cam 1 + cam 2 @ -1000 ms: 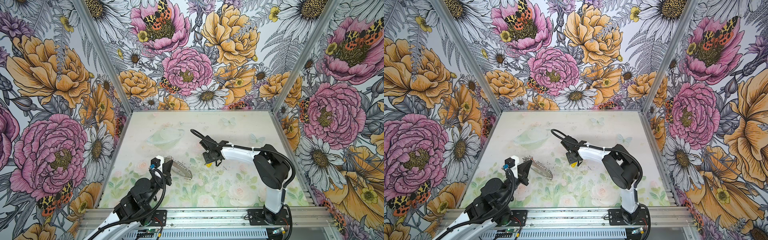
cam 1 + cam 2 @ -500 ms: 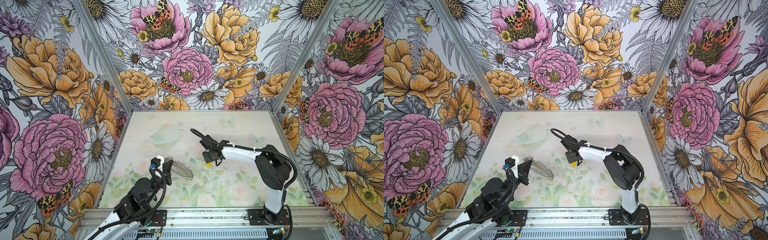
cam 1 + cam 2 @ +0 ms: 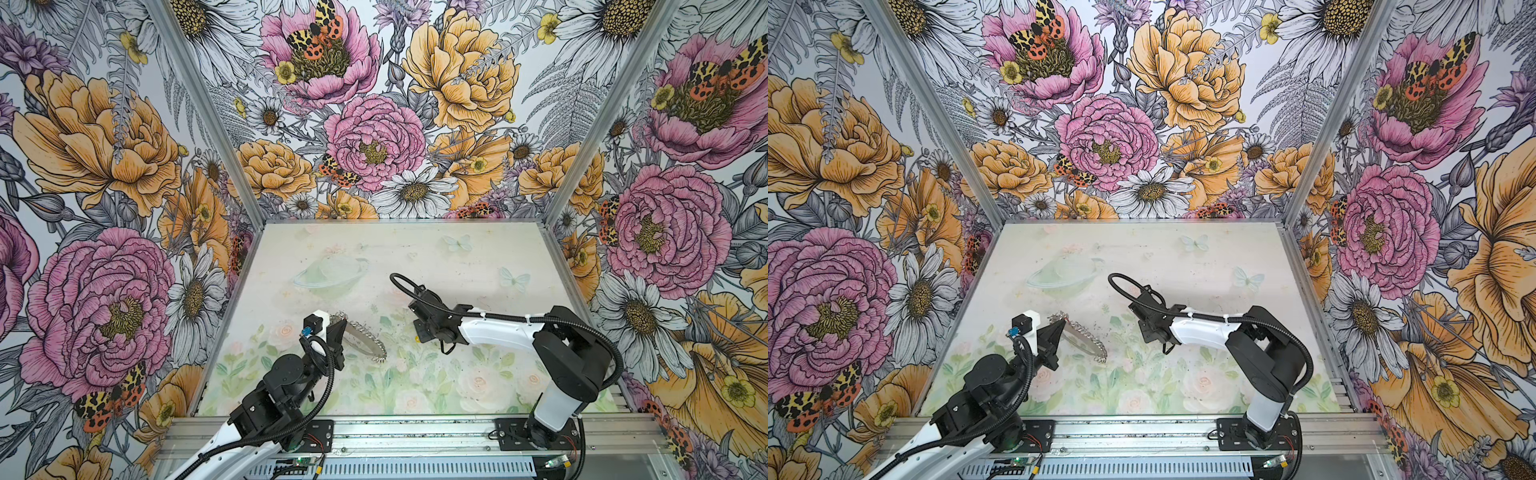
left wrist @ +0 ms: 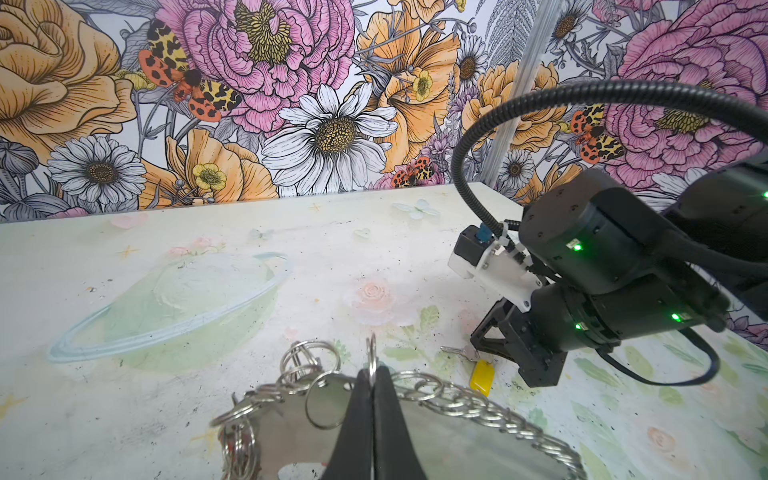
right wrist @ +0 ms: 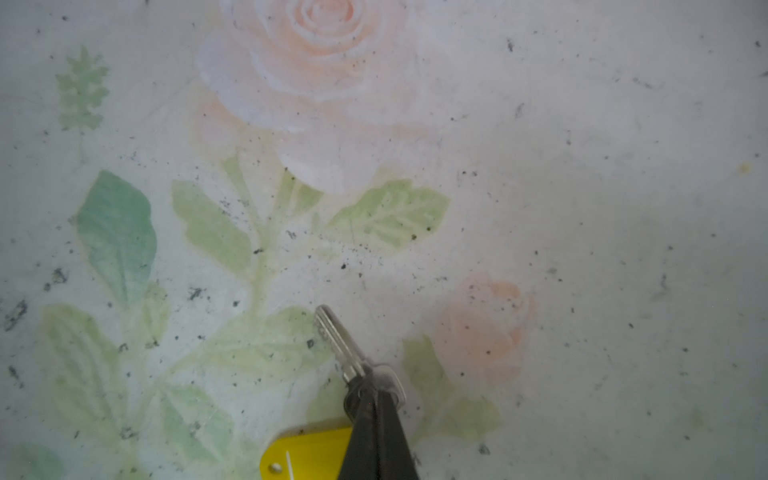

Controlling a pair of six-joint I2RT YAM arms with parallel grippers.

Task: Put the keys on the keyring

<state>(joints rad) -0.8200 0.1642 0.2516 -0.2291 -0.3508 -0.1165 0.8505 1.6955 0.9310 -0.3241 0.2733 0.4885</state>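
my right gripper (image 5: 376, 399) has just pinched shut on the yellow-tagged key (image 5: 334, 338), blade poking out ahead of it. my left gripper (image 4: 371, 376) stays clamped on the keyring (image 4: 478, 440); i judge opening the right one comes next.

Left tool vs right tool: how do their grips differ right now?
The left tool pinches the big keyring at its ringed edge; the right tool pinches the small key by its head. The left tool reaches roughly level over the table; the right tool points down at it, with the yellow tag beside it. Shared: both are shut on metal.
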